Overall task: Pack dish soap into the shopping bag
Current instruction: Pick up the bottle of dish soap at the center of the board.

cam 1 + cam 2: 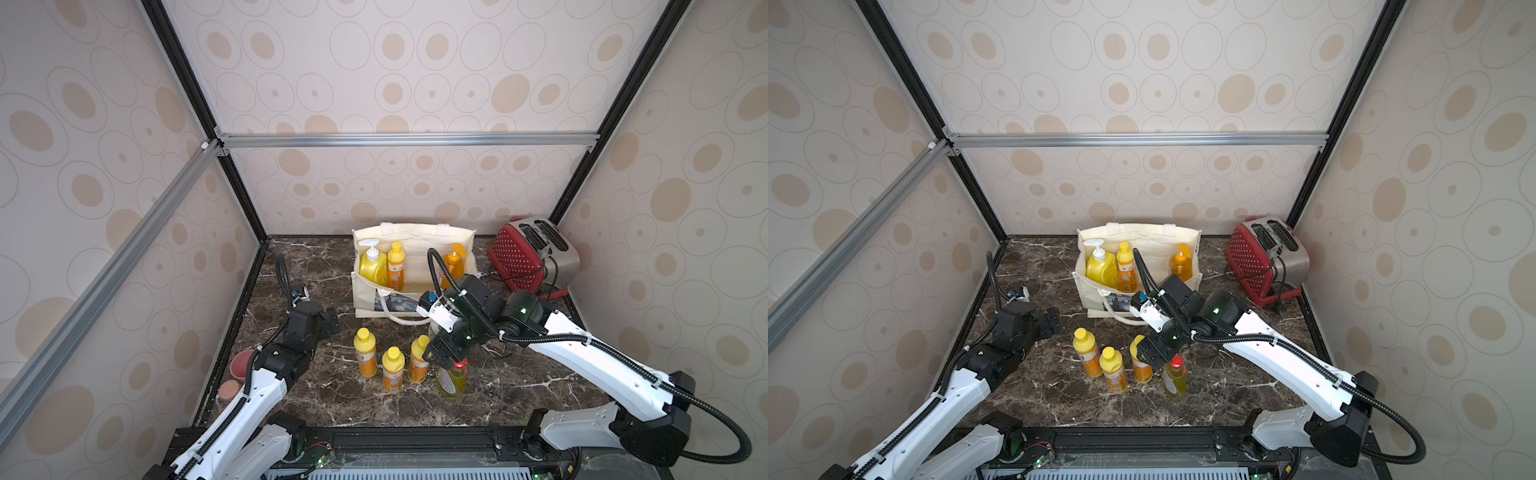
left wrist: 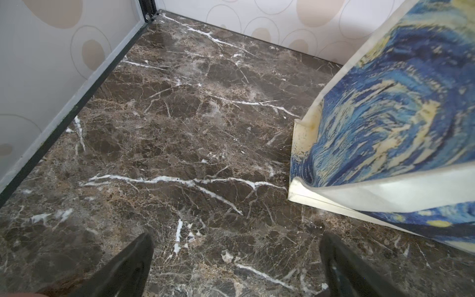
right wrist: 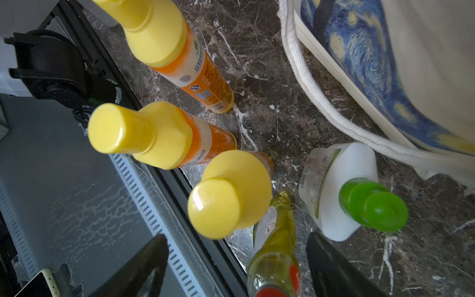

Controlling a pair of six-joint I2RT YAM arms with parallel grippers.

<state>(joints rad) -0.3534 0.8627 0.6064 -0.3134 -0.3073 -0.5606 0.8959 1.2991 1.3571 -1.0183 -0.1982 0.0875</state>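
Note:
The shopping bag (image 1: 415, 237) (image 1: 1142, 237) stands open at the back, its starry print facing the left wrist view (image 2: 390, 108). Inside it are a yellow pump bottle (image 1: 372, 266), a small orange bottle (image 1: 395, 266) and an amber pump bottle (image 1: 453, 262). Three small orange yellow-capped bottles (image 1: 365, 351) (image 1: 392, 370) (image 1: 417, 359) stand in front. My right gripper (image 1: 446, 357) (image 3: 236, 239) is open over the yellow-green red-capped bottle (image 1: 451, 380) (image 3: 275, 257), whose neck lies between the fingers with a gap. A white green-capped bottle (image 3: 341, 190) stands beside it. My left gripper (image 1: 330, 322) (image 2: 236, 236) is open and holds nothing.
A red toaster (image 1: 528, 257) with a cord stands at the back right corner. Two reddish round objects (image 1: 243, 363) (image 1: 228, 388) sit at the table's left edge by the left arm. The bag's rope handle (image 3: 308, 84) trails onto the marble table (image 2: 180, 128).

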